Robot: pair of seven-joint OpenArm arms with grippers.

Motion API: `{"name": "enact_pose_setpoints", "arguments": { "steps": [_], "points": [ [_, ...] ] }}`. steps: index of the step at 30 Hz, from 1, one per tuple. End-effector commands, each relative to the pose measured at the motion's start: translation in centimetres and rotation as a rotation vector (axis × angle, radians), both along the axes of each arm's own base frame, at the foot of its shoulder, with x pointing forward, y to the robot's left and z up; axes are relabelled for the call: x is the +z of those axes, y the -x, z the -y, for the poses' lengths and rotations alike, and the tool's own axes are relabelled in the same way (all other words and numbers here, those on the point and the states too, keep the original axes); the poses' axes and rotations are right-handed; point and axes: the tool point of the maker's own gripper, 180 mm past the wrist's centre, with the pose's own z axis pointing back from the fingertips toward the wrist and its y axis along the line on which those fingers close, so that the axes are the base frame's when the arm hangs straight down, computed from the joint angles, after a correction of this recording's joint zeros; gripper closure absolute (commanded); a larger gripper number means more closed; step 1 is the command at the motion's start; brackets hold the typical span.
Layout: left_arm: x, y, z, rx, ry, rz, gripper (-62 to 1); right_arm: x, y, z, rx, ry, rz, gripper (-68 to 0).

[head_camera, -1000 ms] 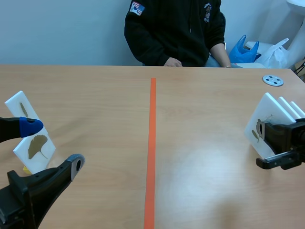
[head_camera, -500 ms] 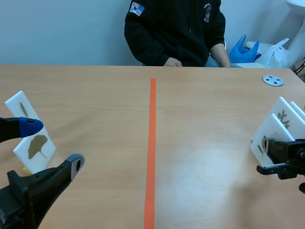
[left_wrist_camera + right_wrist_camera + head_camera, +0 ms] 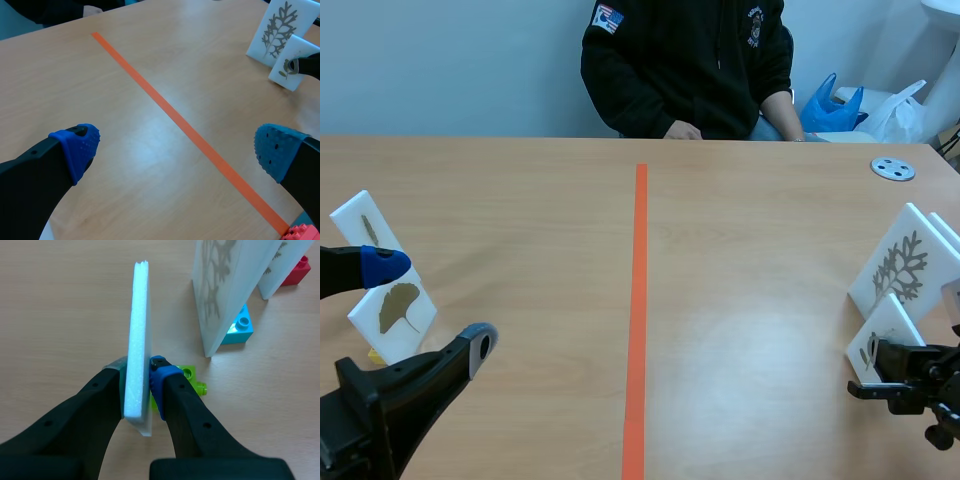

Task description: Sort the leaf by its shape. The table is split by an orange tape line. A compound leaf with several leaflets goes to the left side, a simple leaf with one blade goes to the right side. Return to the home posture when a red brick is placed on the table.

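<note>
Pinches a white leaf card edge-on with the right gripper, pads pressed flat against both faces, low at the near right, right of the tape line. Stands just before a branching-leaf card. Holds the left gripper spread wide at the near left, gripping nothing.

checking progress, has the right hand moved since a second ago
Yes. The right hand, shut on a leaf card, drew back toward the robot, away from the compound-leaf card.
</note>
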Motion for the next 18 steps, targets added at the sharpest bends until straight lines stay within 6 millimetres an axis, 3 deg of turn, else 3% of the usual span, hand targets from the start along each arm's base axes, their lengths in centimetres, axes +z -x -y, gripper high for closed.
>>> {"name": "enact_pose_setpoints", "arguments": {
  "steps": [1,8,18],
  "points": [
    [0.71,-0.27,0.06,0.004,0.019,0.025,-62.3,1.7,-1.19,0.17,0.007,0.011,0.062,-3.3],
    [0.71,-0.27,0.06,0.004,0.019,0.025,-62.3,1.86,-1.26,0.14,0.018,0.03,0.075,-4.3],
    [0.71,-0.27,0.06,0.004,0.019,0.025,-62.3,1.7,-1.19,0.09,0.033,0.054,0.067,-18.8]
  ]
}}
